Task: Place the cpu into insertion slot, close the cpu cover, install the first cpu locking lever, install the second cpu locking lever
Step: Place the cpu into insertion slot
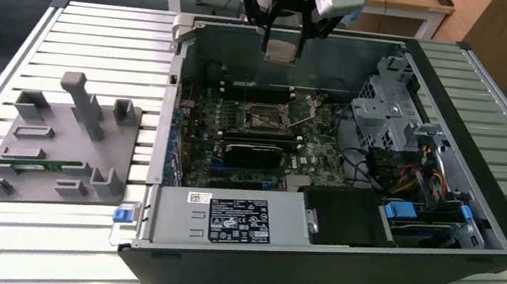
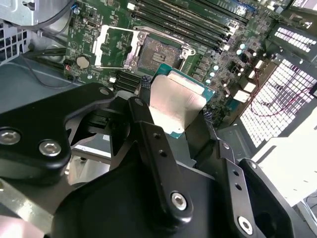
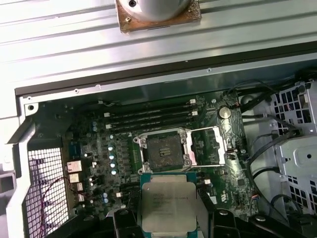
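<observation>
Slatted table (image 1: 102, 39), open case (image 1: 315, 271) | fingers (image 2: 153, 144) clamped on cpu (image 2: 176, 101) | well clear of insertion slot (image 3: 164, 151)

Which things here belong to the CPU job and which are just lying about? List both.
Job: fingers gripping the cpu; insertion slot; cpu cover, open.
Lying about: grey holder block; power supply; black card; memory slots.

cpu (image 1: 281, 52): tan-silver square, green edge, clamped aloft, at 12 o'clock from the insertion slot (image 1: 261, 119) in exterior view. Slot empty, dark centre, silver rim. cpu cover (image 3: 221, 146): silver windowed frame, swung open, just beside slot.
</observation>
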Available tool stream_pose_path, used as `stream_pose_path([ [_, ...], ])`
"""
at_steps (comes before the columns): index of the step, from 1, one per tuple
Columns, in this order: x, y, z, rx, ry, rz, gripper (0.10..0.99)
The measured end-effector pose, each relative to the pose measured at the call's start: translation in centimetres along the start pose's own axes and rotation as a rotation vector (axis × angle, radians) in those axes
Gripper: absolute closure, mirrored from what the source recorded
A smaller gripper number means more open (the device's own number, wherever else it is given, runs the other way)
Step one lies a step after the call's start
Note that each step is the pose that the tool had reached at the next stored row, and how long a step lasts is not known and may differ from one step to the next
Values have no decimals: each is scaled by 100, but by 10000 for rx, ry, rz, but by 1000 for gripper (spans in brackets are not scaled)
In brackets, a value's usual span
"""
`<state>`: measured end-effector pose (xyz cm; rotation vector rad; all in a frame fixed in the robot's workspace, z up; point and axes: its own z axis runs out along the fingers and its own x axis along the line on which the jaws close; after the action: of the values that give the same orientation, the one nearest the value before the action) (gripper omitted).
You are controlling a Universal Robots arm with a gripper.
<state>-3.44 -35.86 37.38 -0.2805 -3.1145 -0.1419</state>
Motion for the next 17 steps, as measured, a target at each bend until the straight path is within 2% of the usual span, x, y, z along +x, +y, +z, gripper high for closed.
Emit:
stream_pose_path([
  [17, 12, -4, 13, -17, -79, 876, 557],
])
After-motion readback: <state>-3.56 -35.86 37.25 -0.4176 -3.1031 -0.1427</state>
